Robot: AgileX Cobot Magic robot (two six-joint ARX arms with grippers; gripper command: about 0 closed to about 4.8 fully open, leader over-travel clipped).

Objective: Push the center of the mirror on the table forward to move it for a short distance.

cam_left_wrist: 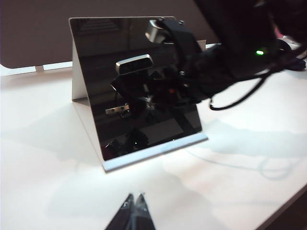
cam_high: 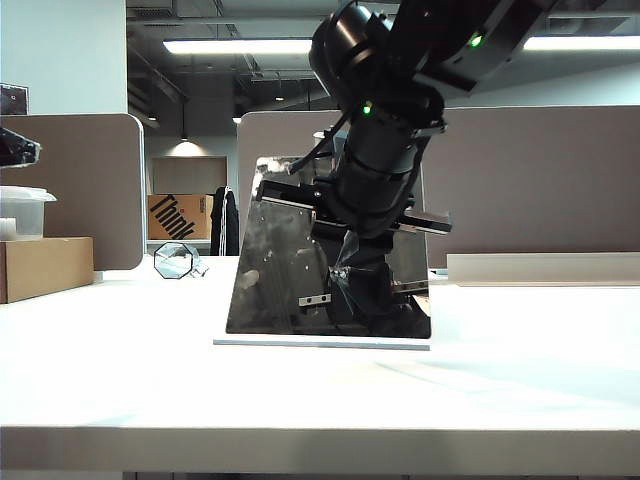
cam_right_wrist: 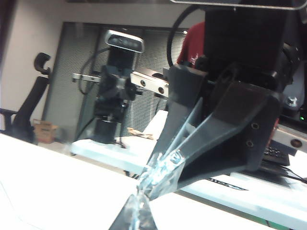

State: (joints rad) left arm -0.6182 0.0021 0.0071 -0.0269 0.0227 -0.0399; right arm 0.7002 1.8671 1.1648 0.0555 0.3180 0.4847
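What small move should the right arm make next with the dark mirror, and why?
Probably a short forward push: the right gripper, fingers together, already meets the middle of the dark frameless mirror on the white table. The left gripper sits back, shut.

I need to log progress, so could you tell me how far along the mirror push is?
Done: the right gripper has reached the mirror centre, fingertips shut against the glass. In hand: the push. Left: whether it has slid along the table isn't shown. The left gripper hangs shut, clear of it.
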